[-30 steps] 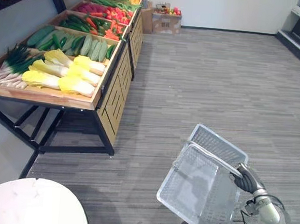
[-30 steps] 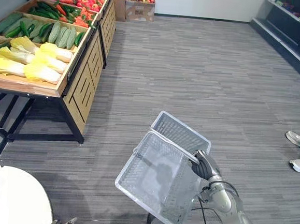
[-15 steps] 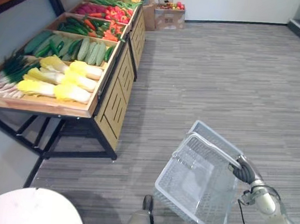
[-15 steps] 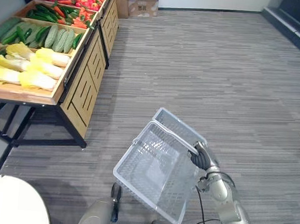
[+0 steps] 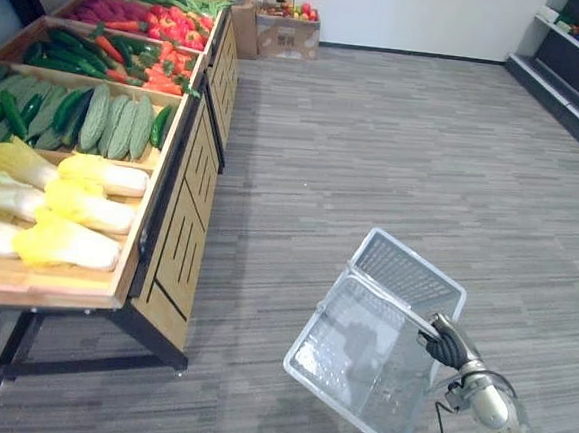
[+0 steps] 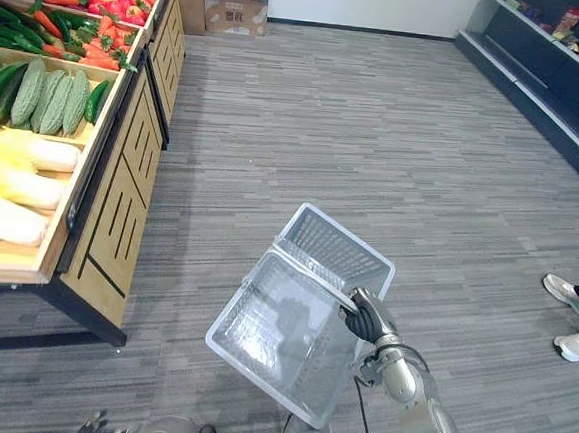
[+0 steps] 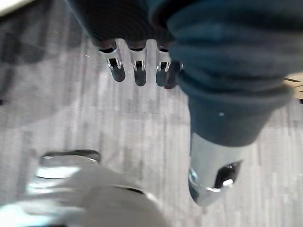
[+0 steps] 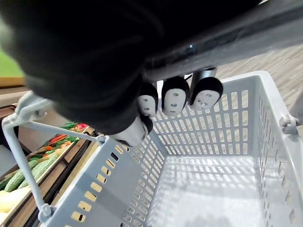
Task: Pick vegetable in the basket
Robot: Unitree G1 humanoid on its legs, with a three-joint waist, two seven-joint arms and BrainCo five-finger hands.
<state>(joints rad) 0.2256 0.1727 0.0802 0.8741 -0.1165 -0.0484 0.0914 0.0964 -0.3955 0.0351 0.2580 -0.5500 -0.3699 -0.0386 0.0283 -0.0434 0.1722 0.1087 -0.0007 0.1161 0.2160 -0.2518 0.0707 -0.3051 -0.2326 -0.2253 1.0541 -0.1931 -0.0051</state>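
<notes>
Basket (image 5: 405, 274): empty, tilted, handle gripped by right hand (image 5: 447, 344) fingers. Left hand (image 7: 137, 71): fingers relaxed, holding nothing. Vegetables (image 5: 80, 205): on stand (image 5: 177, 268), well apart from basket. Risk: tilt likely spills produce dropped in; overreach probable.

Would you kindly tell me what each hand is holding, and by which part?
The right hand grips the basket by its handle; the left hand holds nothing.

Front right, basket (image 5: 405, 276) hangs from right robot hand (image 5: 445, 345) above the floor (image 5: 376, 133). Counter (image 5: 182, 238) runs along the left: cabbages (image 5: 85, 205) nearest, gourds (image 5: 111, 122) behind them.
</notes>
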